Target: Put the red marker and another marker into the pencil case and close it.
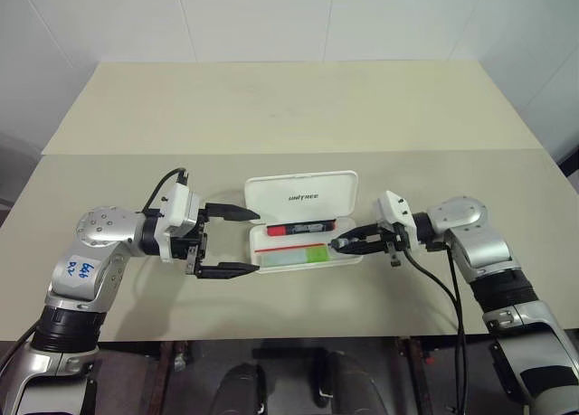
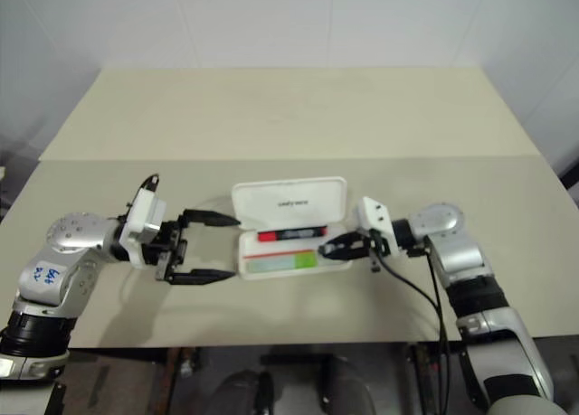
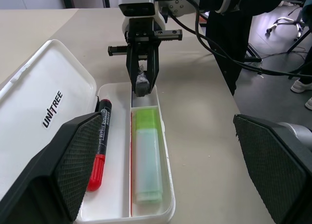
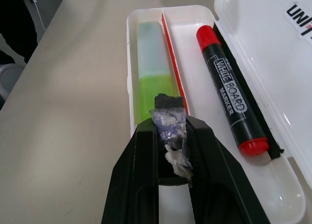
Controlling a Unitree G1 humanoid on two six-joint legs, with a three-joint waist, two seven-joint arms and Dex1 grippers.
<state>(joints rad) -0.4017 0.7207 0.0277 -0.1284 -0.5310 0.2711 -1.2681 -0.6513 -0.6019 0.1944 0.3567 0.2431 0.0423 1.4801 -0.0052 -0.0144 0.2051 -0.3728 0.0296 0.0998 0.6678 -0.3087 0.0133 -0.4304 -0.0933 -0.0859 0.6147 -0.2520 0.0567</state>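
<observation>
Inside open pencil case [image 1: 303,201]: both markers [image 1: 298,227].

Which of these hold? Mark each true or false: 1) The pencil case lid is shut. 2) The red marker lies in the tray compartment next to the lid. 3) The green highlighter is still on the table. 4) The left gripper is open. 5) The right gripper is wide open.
1) False: the pencil case stands open, its lid raised behind the tray.
2) True: the red marker lies in the compartment beside the lid.
3) False: the green highlighter lies in the tray's other compartment, across the divider.
4) True: the left gripper is open, at the case's left end.
5) False: the right gripper is shut, its tips at the case's right end.
</observation>
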